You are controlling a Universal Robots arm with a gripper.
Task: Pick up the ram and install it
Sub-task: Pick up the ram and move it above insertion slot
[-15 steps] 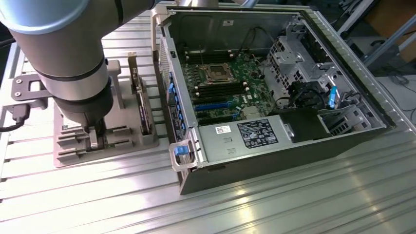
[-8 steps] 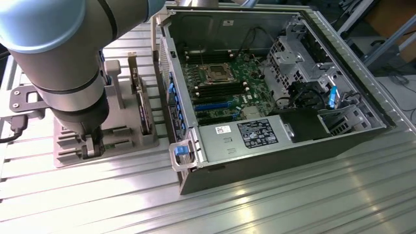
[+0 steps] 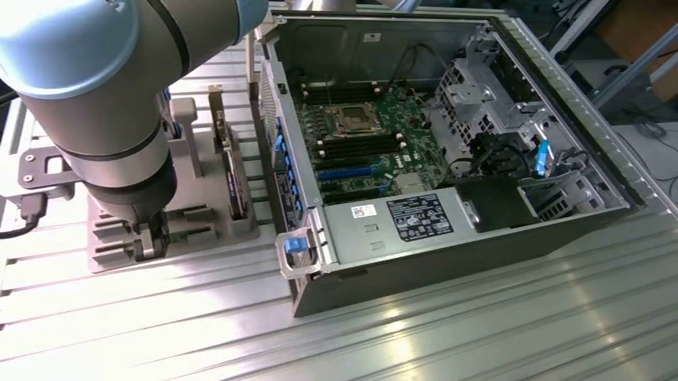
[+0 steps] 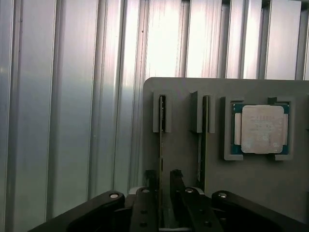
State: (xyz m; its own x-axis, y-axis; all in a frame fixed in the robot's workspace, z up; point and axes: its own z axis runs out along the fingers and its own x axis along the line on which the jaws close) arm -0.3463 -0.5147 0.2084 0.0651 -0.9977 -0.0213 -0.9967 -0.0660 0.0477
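Ribbed aluminium tabletop (image 4: 72, 96) fills the background, and a grey plastic holder block (image 4: 251, 179) rests on it beside the open black desktop computer case (image 3: 424, 266). From my console I judge that I am in the pick-up step. The ram (image 4: 161, 140), a long thin green circuit-board strip, stands on edge in a slot of the holder. A second strip of the same kind (image 4: 203, 140) stands in the neighbouring slot. A square silver processor chip (image 4: 262, 128) lies flat in its recess further along.

The black pincer (image 4: 163, 180) is down over the near end of the ram with one jaw on each side. The jaws stand narrowly apart, and a sliver of holder shows between them and the board, so I read it as straddled, not clamped. Nothing is lifted out yet.

As I see it, this grip calls for a square squeeze on the strip's flat faces. The neighbouring strip must not be touched, and any pull has to run straight along the slot so the board does not bind. The green motherboard (image 3: 360, 135) in the case lies well apart from the holder, on the exterior view's right.
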